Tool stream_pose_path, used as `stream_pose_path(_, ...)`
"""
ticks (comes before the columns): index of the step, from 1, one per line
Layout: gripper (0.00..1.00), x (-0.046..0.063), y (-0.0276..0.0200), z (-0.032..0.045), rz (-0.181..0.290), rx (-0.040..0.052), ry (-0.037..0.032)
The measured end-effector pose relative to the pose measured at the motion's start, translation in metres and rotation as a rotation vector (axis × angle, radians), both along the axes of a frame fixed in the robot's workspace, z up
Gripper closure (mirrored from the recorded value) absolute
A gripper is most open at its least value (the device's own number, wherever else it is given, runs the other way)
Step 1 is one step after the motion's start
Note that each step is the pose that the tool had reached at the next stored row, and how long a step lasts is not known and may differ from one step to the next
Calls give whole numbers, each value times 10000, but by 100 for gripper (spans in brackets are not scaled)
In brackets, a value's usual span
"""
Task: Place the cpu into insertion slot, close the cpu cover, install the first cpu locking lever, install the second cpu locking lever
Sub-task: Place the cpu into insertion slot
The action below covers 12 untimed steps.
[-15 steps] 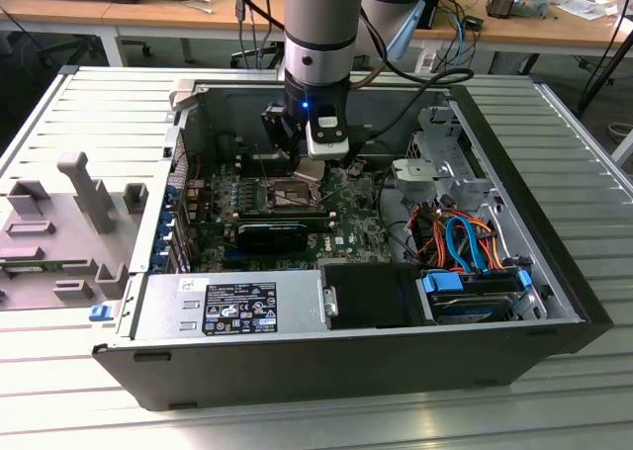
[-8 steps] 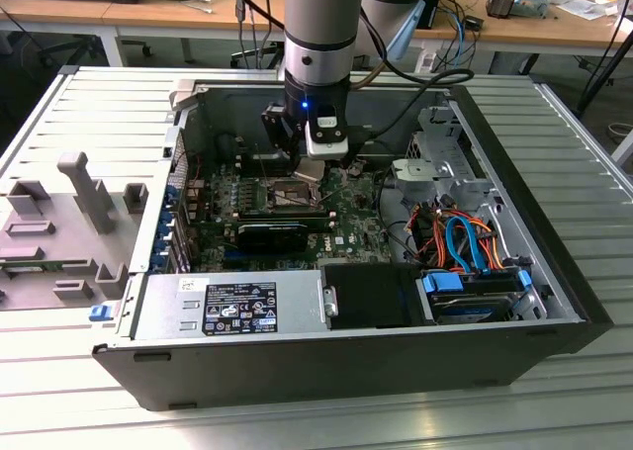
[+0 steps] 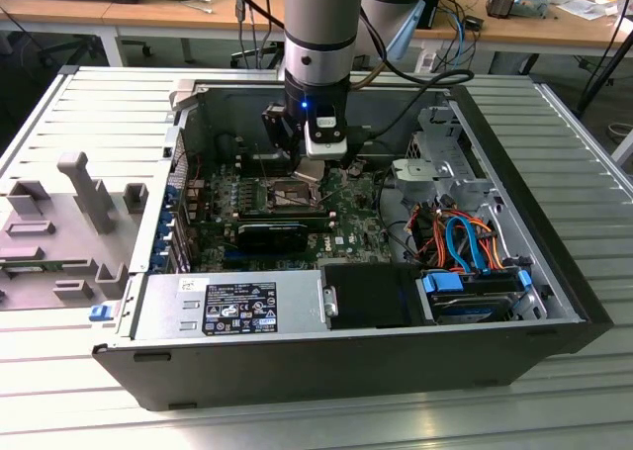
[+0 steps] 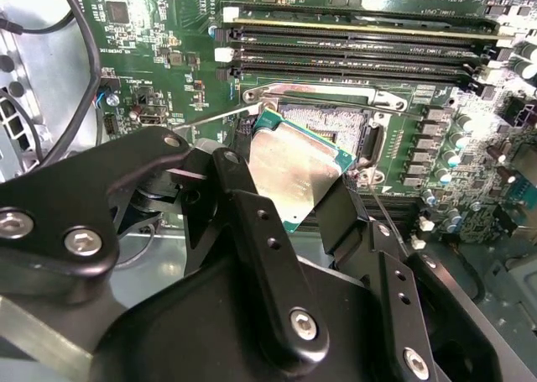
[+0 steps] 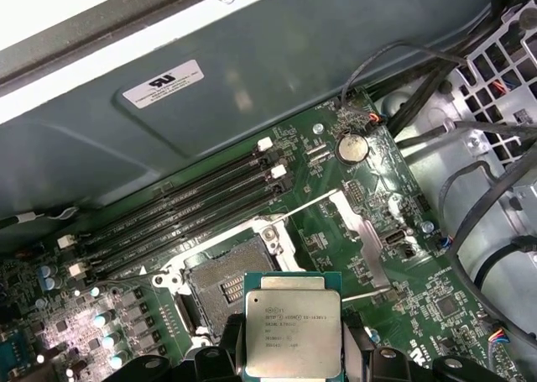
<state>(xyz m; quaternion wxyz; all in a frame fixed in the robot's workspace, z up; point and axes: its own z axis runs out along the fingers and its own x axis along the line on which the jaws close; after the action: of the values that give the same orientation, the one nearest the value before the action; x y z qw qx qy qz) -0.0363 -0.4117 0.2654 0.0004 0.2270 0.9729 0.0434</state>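
Observation:
My gripper is shut on the cpu, a flat silver-topped square chip on a green carrier, held by two opposite edges between black fingers. The cpu hangs tilted just above the insertion slot, whose dark centre lies bare inside a silvery frame on the green motherboard. In the second wrist view the insertion slot shows partly behind the chip. The cpu cover stands swung open beside the slot. Thin wire levers are raised. In the exterior view the gripper is low inside the case.
Long black memory slots run along one side of the socket, and more along the other. Capacitors and cables crowd nearby. The case walls, drive bay and power supply surround the board.

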Motion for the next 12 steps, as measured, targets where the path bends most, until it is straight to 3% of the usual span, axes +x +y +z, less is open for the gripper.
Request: stream_pose_path(12,45,0,0,-1,-286,0,0)
